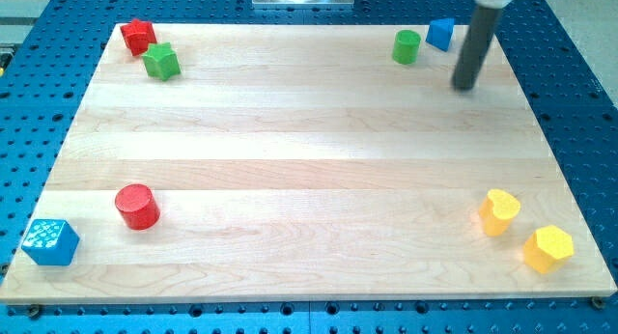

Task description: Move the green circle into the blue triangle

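Observation:
The green circle (407,46) stands near the board's top right. The blue triangle (441,33) is just to its right and slightly higher, a small gap between them. My tip (465,85) is on the board below and to the right of both, closer to the blue triangle, touching neither. The dark rod rises from it to the view's top edge.
A red block (138,35) and a green star (161,61) sit at the top left. A red cylinder (137,207) and a blue cube (49,241) are at the bottom left. A yellow heart (500,211) and a yellow hexagon (548,248) are at the bottom right.

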Motion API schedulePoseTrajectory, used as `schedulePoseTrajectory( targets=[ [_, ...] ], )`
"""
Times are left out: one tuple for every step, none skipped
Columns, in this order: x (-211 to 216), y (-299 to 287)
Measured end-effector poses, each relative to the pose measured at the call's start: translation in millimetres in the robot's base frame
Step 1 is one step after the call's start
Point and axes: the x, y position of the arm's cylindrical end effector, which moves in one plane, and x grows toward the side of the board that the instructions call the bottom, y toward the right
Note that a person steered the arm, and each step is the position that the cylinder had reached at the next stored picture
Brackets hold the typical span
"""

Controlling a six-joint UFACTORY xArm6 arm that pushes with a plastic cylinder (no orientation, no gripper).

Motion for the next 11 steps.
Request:
schedulePoseTrajectory(
  targets=[
    [-66, 67],
    [-105, 73],
    [-106, 5],
    [-82, -67],
    [-34, -116],
    [-56, -126],
    [-61, -124],
    [-34, -100],
    [6, -120],
    [-9, -130],
    [-58, -112]
  ],
)
